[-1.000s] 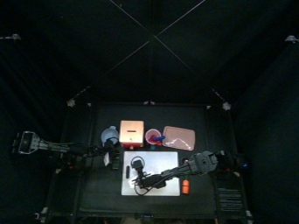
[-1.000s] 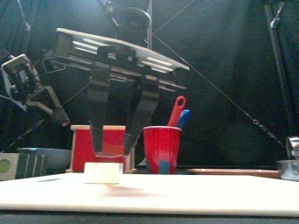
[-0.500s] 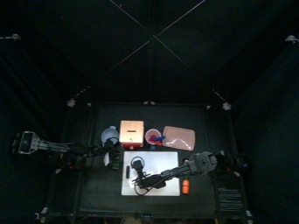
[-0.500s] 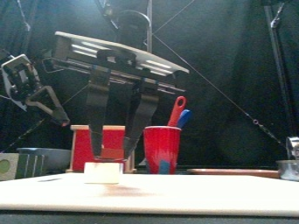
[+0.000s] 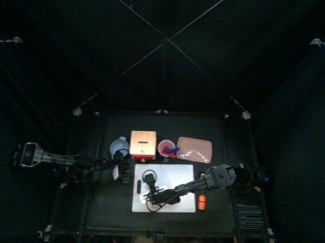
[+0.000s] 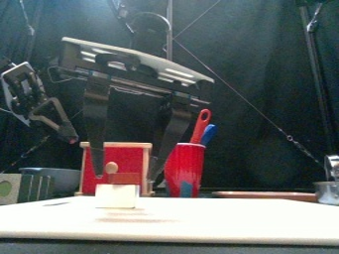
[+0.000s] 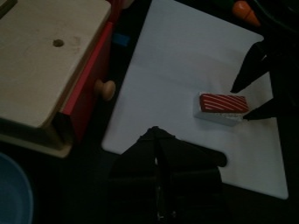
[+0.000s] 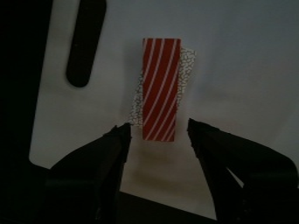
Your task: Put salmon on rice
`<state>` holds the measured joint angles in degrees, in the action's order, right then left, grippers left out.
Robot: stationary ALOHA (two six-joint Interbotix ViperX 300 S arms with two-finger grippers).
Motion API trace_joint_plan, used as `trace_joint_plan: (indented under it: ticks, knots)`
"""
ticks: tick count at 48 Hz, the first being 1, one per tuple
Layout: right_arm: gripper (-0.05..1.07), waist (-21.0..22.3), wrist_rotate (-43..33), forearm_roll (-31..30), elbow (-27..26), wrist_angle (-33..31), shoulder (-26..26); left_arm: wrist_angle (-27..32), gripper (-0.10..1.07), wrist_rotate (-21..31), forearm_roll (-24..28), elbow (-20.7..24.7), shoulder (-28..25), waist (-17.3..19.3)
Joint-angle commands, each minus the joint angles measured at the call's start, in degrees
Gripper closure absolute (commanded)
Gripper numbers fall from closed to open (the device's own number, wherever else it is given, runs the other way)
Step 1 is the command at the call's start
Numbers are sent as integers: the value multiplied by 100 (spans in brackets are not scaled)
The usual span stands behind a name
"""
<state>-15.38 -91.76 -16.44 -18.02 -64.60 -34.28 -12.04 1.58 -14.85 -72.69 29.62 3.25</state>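
Note:
The salmon (image 8: 160, 87), a red striped oblong, lies on top of the rice (image 8: 188, 70), a whitish block on the white mat (image 8: 239, 52). My right gripper (image 8: 163, 144) stands open just above them, one finger on each side and nothing between. In the front view its fingers (image 6: 95, 129) straddle the rice (image 6: 117, 197) without touching it. The left wrist view shows the salmon (image 7: 225, 102) on the mat (image 7: 176, 52), with the right gripper's dark fingertips beside it. My left gripper (image 7: 163, 166) rests shut at the mat's left edge, holding nothing.
A wooden board on a red box (image 7: 41, 61) lies beside the mat, and a red cup (image 6: 185, 171) with utensils stands behind it. A pink tray (image 5: 195, 147) sits at the back. An orange item (image 5: 200, 202) lies just off the mat's right edge, and a black oblong handle hole is cut through the mat.
The right gripper's jaws have spread wide apart, letting go of the salmon, which now lies on the rice. The left arm has not moved.

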Motion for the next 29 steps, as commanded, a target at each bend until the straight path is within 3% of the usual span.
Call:
trace_joint_plan:
  ticks: [1, 13, 25, 29]
  knots:
    - [14, -9, 44, -105, -211, -70, 334, -18, 67, -9, 9, 62, 0, 9]
    - [21, -9, 220, -378, -123, -220, 545, -18, 67, -9, 9, 53, 0, 0]
    - [54, 18, 369, -387, -158, -229, 501, -26, 67, -9, 0, 35, 9, 9]
    - [58, 18, 369, -404, -141, -202, 483, -18, 67, -9, 9, 26, 18, 9]
